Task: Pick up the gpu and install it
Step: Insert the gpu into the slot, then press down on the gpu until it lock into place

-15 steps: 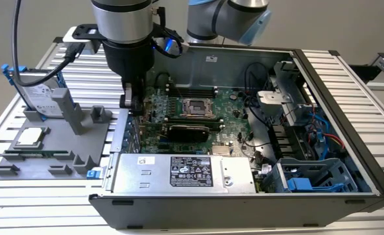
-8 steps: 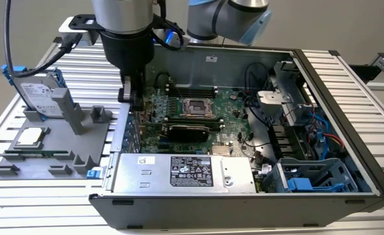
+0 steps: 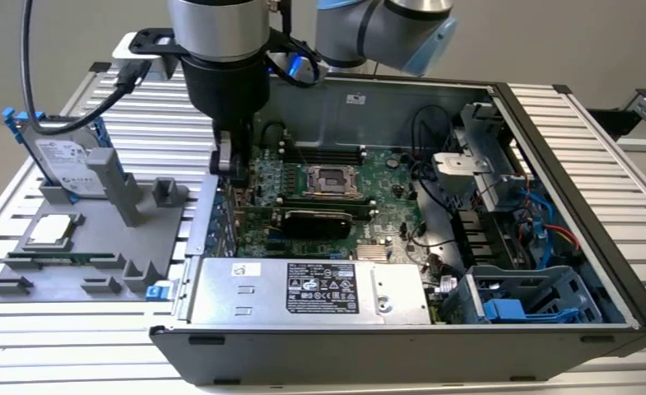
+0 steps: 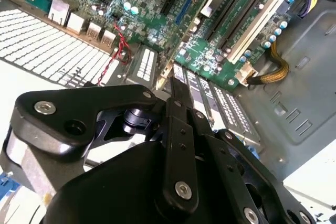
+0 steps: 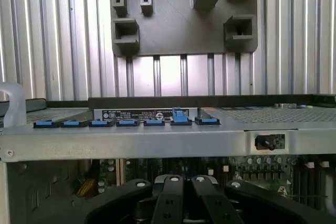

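Pincer clamped almost shut on the gpu; held upright over motherboard slots, at the case edge beside the grey fixture; judged risky: slight tilt or offset could have missed the slot, jamming or scraping contacts.

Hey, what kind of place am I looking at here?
Probably a robotics lab bench for computer assembly: an open computer case on a slatted metal table, beside a grey parts fixture, with the gripper inside the case.
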Action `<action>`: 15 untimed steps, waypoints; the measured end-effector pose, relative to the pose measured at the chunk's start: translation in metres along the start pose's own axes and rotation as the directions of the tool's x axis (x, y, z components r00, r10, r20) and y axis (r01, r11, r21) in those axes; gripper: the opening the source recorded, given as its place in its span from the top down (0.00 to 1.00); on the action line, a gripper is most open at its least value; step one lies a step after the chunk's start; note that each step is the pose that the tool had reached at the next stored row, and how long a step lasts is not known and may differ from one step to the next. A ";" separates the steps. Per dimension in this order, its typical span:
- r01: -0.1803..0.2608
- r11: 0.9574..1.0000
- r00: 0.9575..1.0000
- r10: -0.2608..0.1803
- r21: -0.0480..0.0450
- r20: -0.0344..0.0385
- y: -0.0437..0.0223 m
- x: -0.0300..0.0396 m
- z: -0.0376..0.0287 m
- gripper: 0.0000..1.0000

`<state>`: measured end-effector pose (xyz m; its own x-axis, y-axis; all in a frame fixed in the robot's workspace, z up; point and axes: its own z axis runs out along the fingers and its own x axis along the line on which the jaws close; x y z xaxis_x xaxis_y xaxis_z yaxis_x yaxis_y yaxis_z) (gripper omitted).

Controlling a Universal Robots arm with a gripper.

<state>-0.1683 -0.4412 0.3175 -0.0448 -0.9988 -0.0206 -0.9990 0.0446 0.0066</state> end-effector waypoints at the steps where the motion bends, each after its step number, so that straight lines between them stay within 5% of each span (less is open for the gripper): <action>1: 0.000 1.000 1.000 0.000 0.000 0.000 -0.0023 -0.0001 0.0002 1.00; 15: 0.005 1.000 1.000 -0.005 0.000 0.000 -0.0502 -0.0022 0.0003 1.00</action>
<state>-0.1180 -0.4412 0.3170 -0.0396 -0.9990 -0.0205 -0.9992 0.0395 0.0067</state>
